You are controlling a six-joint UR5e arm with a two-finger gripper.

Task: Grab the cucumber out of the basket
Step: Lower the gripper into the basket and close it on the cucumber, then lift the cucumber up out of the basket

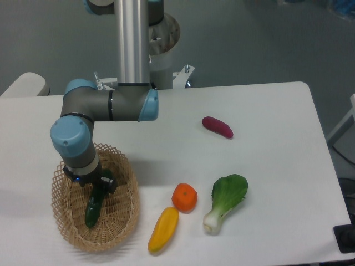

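Cucumber (94,205) is seen lying in the basket (123,226) at the lower left of the frame, its long axis running steeply down-left from the gripper (97,183) set over its upper end, though the finger state cannot be told.

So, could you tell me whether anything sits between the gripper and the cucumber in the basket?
Nothing visible does. The gripper is down inside the basket, right at the upper end of the cucumber, and no other vegetable lies in the basket. Whether the fingers have closed on it cannot be told from this view.
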